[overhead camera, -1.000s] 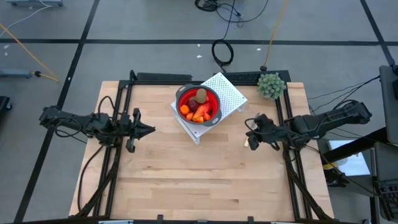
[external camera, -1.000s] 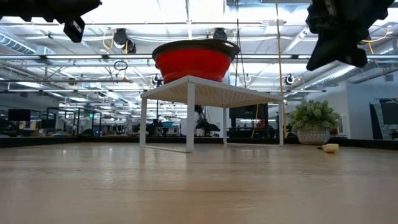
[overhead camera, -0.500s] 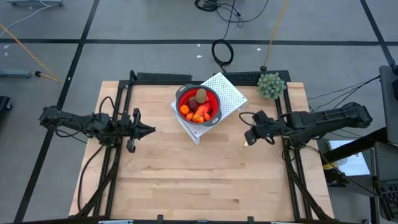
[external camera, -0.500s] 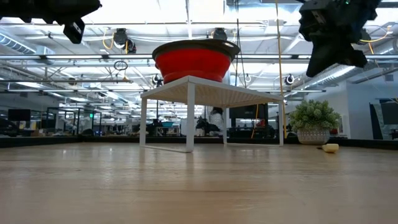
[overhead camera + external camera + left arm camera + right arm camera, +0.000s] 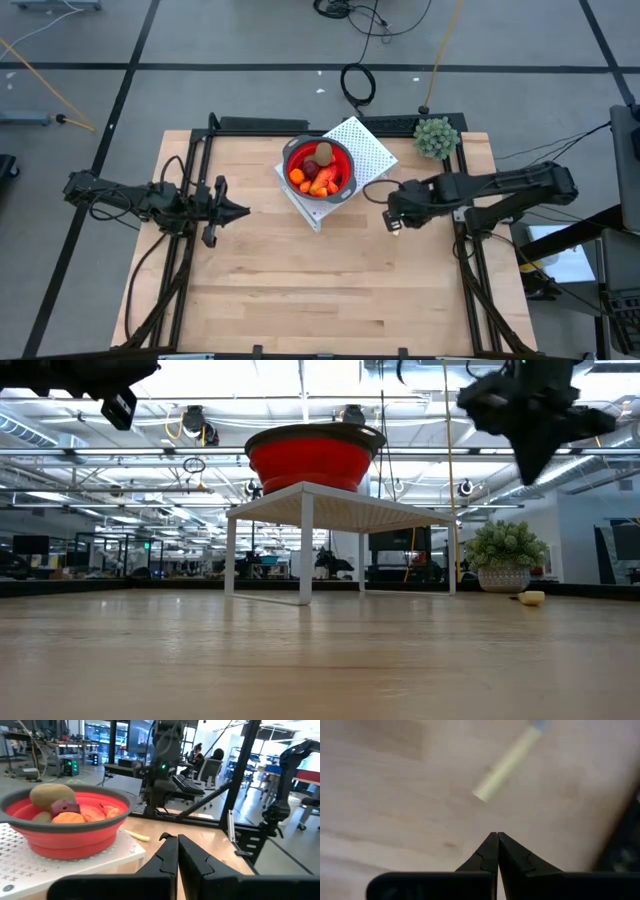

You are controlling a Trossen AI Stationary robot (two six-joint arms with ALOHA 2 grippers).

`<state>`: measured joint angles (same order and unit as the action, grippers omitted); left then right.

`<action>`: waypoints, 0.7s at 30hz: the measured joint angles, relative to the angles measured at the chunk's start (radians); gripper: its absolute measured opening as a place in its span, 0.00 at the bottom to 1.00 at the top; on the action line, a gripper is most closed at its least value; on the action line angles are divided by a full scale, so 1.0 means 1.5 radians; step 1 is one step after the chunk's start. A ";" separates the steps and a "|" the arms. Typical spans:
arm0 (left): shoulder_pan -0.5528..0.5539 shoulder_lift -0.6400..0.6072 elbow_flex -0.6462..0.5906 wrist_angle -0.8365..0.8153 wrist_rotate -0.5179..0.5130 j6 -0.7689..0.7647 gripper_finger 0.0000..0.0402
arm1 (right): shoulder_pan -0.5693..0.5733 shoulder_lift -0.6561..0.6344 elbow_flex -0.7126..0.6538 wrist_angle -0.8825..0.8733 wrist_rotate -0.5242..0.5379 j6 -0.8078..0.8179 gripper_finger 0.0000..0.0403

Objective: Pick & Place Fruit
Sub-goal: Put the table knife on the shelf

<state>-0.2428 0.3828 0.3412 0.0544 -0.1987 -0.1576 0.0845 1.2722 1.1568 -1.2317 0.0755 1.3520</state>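
The fruit [image 5: 318, 170] lies in a red bowl [image 5: 342, 160] with a grey rim. The bowl stands on a white perforated stand [image 5: 368, 150] at the table's far middle. A brown oval [image 5: 51, 795], red and orange pieces fill the bowl [image 5: 65, 827]. My right gripper [image 5: 392, 214] hangs shut to the right of the stand and points down, high above the table [image 5: 527, 472], with nothing in it. My left gripper [image 5: 243, 210] waits shut and level at the left, pointing at the stand.
A pale-handled knife [image 5: 505, 765] lies on the wood below my right gripper, to the right of the stand [image 5: 396, 227]. A green bushy plant [image 5: 436, 137] stands at the far right corner. Black frame rails run along both table sides. Bare wood fills the near half.
My right gripper has shifted only slightly and stayed at about the same height. It has tipped from a slant to pointing almost straight down, rolling as it went, and stayed shut. The fruit and bowl have not moved.
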 joint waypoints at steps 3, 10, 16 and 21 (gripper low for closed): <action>0.000 0.000 0.000 0.000 0.011 -0.001 0.04 | 0.000 0.028 0.000 -0.058 -0.036 0.065 0.00; 0.000 0.000 0.000 0.000 0.020 -0.003 0.02 | 0.000 0.039 0.000 -0.036 -0.027 0.101 0.00; 0.000 0.000 0.000 0.001 0.046 -0.004 0.02 | -0.001 0.039 -0.004 -0.020 -0.003 0.141 0.01; 0.000 0.000 0.000 0.001 0.046 -0.004 0.04 | 0.000 0.039 -0.031 -0.019 0.004 0.204 0.05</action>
<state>-0.2428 0.3828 0.3412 0.0554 -0.1291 -0.1629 0.0841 1.3300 1.1108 -1.2609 0.0818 1.6579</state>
